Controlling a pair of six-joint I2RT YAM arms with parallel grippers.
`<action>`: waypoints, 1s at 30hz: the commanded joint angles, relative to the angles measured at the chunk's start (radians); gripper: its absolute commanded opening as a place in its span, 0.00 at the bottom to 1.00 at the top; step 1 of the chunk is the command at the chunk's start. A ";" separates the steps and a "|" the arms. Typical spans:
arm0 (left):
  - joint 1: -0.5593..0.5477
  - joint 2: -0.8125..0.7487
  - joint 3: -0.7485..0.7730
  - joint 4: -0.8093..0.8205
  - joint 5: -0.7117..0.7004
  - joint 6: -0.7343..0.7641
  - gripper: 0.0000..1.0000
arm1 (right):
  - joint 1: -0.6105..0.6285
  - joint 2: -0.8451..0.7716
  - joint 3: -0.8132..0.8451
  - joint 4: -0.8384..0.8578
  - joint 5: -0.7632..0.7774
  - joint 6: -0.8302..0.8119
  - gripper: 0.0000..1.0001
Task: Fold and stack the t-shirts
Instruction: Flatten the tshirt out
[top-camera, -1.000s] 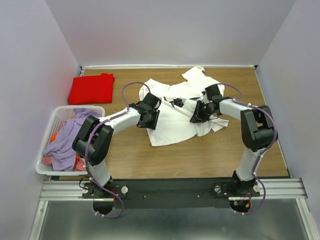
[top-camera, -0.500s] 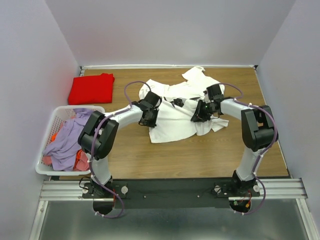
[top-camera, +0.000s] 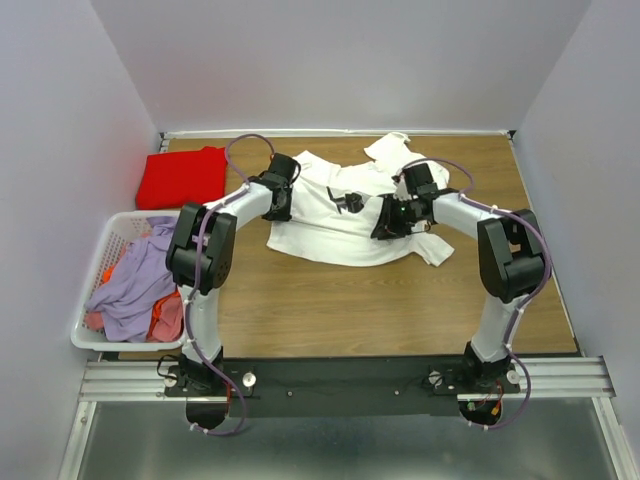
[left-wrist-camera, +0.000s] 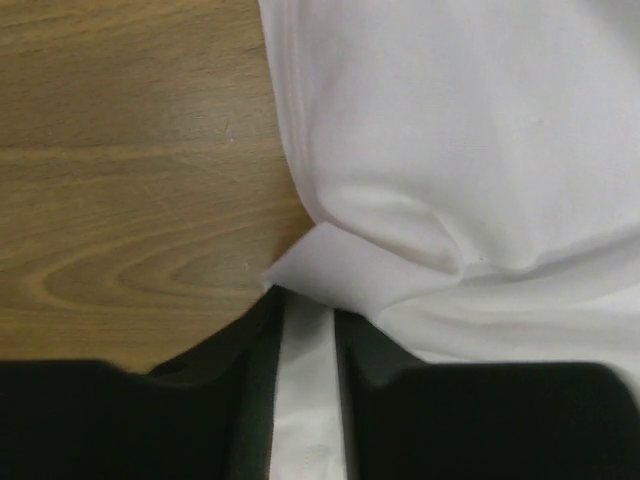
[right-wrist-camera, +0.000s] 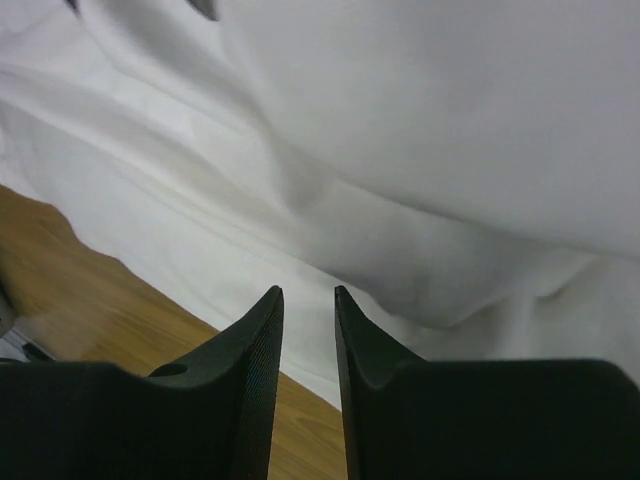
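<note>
The white t-shirt (top-camera: 340, 228) lies crumpled on the wooden table, its small black print (top-camera: 350, 203) facing up. My left gripper (top-camera: 278, 196) sits at the shirt's left edge. In the left wrist view this gripper (left-wrist-camera: 305, 305) is shut on a fold of the white t-shirt (left-wrist-camera: 480, 150), and a strip of cloth runs between the fingers. My right gripper (top-camera: 388, 216) hovers over the shirt's right half. In the right wrist view its jaws (right-wrist-camera: 308, 292) stand a narrow gap apart over the white cloth (right-wrist-camera: 400, 130), with nothing between them. The red t-shirt (top-camera: 182, 177) lies folded at the back left.
A white slatted laundry basket (top-camera: 150, 216) stands at the left edge of the table, holding lilac and orange clothes (top-camera: 135, 280). Bare wood (top-camera: 380, 310) runs along the front of the table. Grey walls close in the back and both sides.
My left gripper has moved back and to the left, pulling the white t-shirt's left edge with it, so the shirt lies wider. The right gripper has shifted slightly left.
</note>
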 joint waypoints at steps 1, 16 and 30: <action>0.006 -0.020 0.010 -0.027 -0.052 0.021 0.46 | 0.097 -0.036 0.070 -0.022 -0.005 -0.106 0.35; 0.121 -0.493 -0.279 0.120 -0.037 -0.129 0.73 | 0.401 0.173 0.364 -0.024 0.010 -0.271 0.32; 0.145 -0.686 -0.447 0.169 0.031 -0.184 0.73 | 0.488 0.420 0.567 -0.024 0.001 -0.262 0.26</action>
